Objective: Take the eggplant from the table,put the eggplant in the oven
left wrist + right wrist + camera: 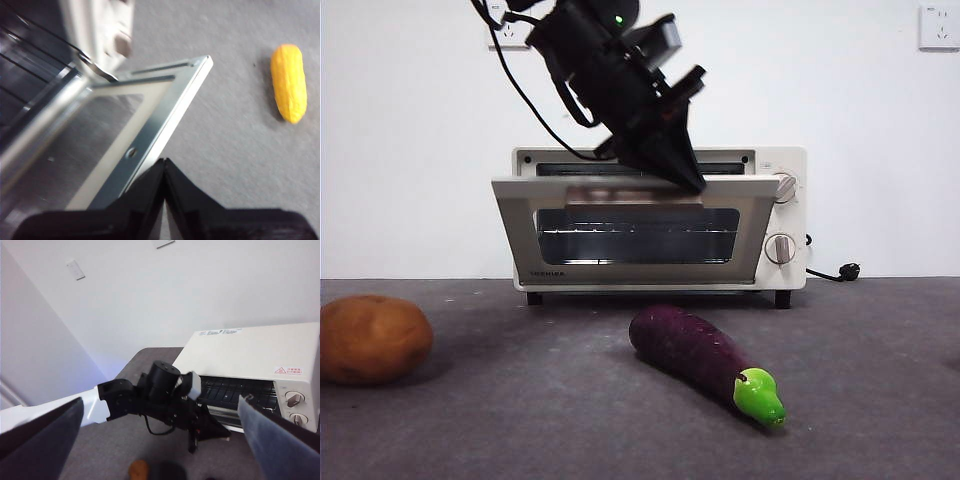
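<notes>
The eggplant (695, 350), dark purple with a green cap, lies on the table (880, 400) in front of the oven (791, 215), with no gripper near it. The oven's glass door (515, 225) hangs partly open, tilted outward at the top. My left gripper (690, 180) comes down from above and rests on the door's top edge, jaws shut together. In the left wrist view its tips (164, 165) sit at the door's white outer edge. My right gripper (160, 399) hovers high above the scene, open and holding nothing.
A round orange-brown potato (372, 338) sits at the table's left. A yellow oblong toy (289, 82) lies on the table beside the oven. The oven's black cord and plug (846, 271) trail out to its right. A white wall stands behind.
</notes>
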Robot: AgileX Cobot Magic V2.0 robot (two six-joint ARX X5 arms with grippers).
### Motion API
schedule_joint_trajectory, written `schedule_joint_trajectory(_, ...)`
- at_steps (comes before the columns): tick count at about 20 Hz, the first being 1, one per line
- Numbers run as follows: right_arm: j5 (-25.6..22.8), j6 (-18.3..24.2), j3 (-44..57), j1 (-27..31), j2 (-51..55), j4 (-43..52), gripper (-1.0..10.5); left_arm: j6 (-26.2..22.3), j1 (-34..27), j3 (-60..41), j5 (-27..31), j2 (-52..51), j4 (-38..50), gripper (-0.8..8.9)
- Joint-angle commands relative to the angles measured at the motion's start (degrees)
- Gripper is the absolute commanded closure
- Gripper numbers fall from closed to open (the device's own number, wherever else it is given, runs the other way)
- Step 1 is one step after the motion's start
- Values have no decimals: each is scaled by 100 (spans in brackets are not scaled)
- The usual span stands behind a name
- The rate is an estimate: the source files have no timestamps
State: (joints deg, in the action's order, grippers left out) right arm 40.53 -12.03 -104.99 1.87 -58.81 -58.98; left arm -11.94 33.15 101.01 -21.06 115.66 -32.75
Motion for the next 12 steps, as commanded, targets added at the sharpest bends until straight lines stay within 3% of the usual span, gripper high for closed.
schedule_joint_trajectory(1, 22, 44, -22, -9, 17, 17, 382, -2, 33, -120, 260, 190, -81, 819)
schedule_joint_trajectory(12, 22, 24, -22, -9, 17, -70, 382, 140, 345, -120, 155, 190, -225, 819)
